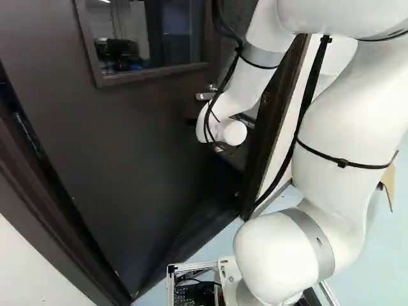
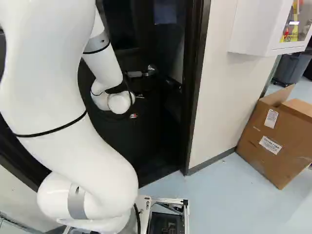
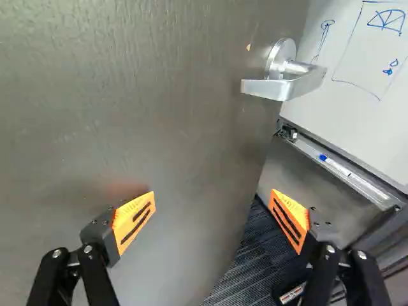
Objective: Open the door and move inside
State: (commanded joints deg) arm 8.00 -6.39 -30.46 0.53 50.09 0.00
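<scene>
Dark brown is being shown by the door (image 1: 127, 159), silver by its handle (image 3: 299, 83), white with blue line drawings by the whiteboard (image 3: 357, 64), dark grey with fine stripes by the carpet (image 3: 245, 264), white with black bands by the arm (image 1: 350, 121).

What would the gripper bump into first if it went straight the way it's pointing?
Most likely the door, near its edge below the handle: its face shows between the fingers of the open gripper. One finger might miss it; depth is unclear.
</scene>
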